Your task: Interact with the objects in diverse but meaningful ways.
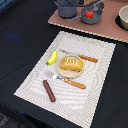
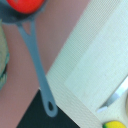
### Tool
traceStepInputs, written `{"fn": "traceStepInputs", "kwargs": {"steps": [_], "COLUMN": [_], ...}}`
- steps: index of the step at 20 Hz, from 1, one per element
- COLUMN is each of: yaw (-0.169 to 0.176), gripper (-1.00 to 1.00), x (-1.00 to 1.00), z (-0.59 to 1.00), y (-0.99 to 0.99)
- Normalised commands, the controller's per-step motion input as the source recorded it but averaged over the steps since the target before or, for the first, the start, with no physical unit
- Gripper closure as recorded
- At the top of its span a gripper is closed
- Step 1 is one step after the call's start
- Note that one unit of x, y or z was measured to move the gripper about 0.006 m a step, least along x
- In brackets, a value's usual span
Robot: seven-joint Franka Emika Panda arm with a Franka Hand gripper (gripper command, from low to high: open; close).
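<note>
Exterior view, bread loaf point(image 1: 70, 64) on tan plate point(image 1: 80, 72) mid-placemat point(image 1: 95, 50), banana point(image 1: 52, 57) at its left, sausage point(image 1: 49, 91) nearer, tomato point(image 1: 88, 14) in far grey pan point(image 1: 96, 15), pincer unseen, state cannot be told.

Tomato point(image 1: 88, 14) red, in grey pan point(image 1: 93, 19). Banana point(image 1: 52, 57) yellow w/ green tip. Bread loaf point(image 1: 70, 64) orange-brown, pale score marks, on tan plate point(image 1: 62, 71). Sausage point(image 1: 49, 91) dark brown. Fork point(image 1: 66, 80) & knife point(image 1: 82, 57): orange handles. Placemat point(image 1: 95, 95) cream, fine weave. Table point(image 1: 20, 30) black.
</note>
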Motion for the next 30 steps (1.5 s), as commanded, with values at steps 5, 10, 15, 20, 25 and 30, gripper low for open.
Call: {"fn": "traceStepInputs", "kwargs": {"steps": [5, 10, 15, 20, 25, 30], "yaw": [0.0, -0.002, -0.011, -0.008, -0.054, -0.072], "gripper": [-1.0, -1.0, -1.0, -1.0, -1.0, -1.0], "x": [-0.05, -0.22, -0.34, -0.28, -0.11, -0.02], "z": [-0.14, -0.37, -0.43, -0.17, 0.11, 0.26], "y": [-0.97, -0.89, -0.85, -0.89, -0.8, -0.72]}}
